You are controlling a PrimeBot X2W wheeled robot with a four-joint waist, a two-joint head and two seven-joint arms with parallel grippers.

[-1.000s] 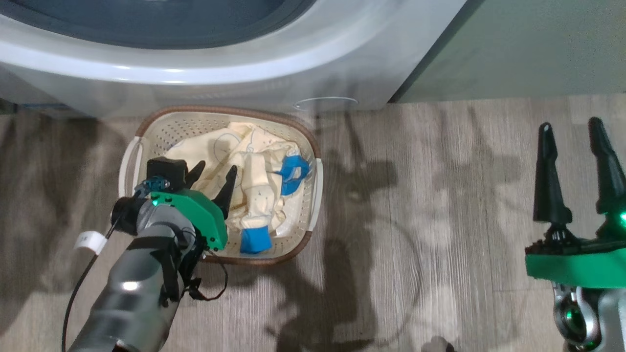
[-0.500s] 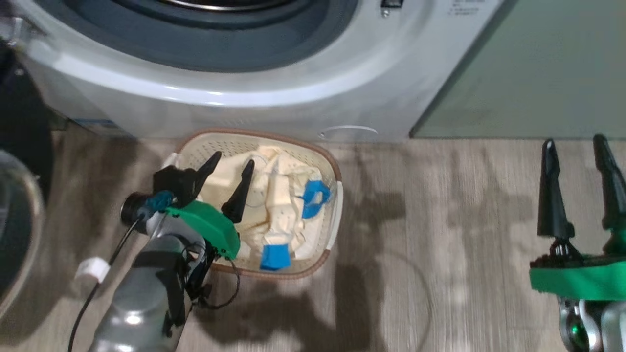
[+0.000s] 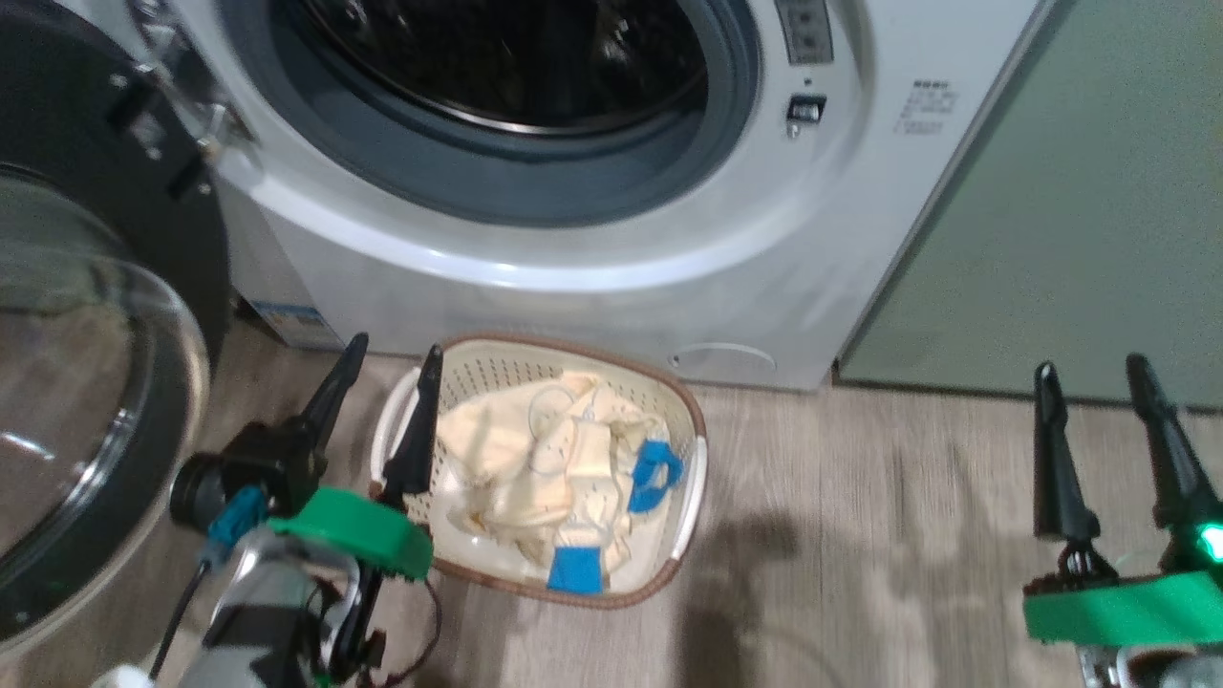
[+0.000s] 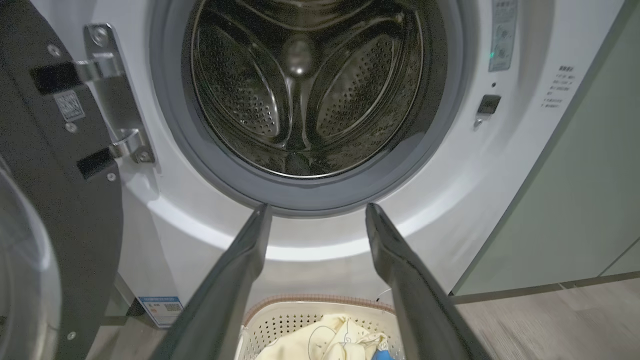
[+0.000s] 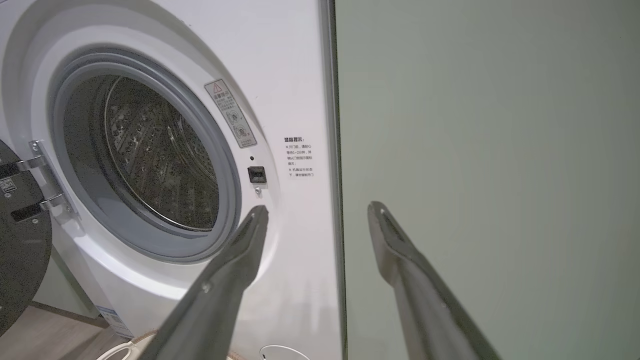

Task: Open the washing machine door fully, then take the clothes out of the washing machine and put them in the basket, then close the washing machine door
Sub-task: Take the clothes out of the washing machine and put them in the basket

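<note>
The white washing machine (image 3: 592, 287) (image 4: 500, 165) (image 5: 295, 90) stands with its washing machine door (image 3: 86, 382) (image 4: 55, 200) (image 5: 20, 250) swung wide open to the left; the drum looks bare. On the floor in front sits the cream basket (image 3: 478, 368) (image 4: 295, 320) holding the cream clothes (image 3: 545, 459) (image 4: 330, 342) with blue cuffs. My left gripper (image 3: 394, 350) is open and holds nothing, raised at the basket's left rim. My right gripper (image 3: 1089, 368) is open too, off to the right over the floor.
A pale green cabinet (image 3: 1080, 220) (image 5: 490, 150) flanks the machine on the right. Wooden floor (image 3: 860, 535) spreads between the basket and my right gripper.
The head camera has tilted up, bringing the drum and open door into sight. My left gripper has risen out of the basket and moved to its left rim. The clothes stay in the basket.
</note>
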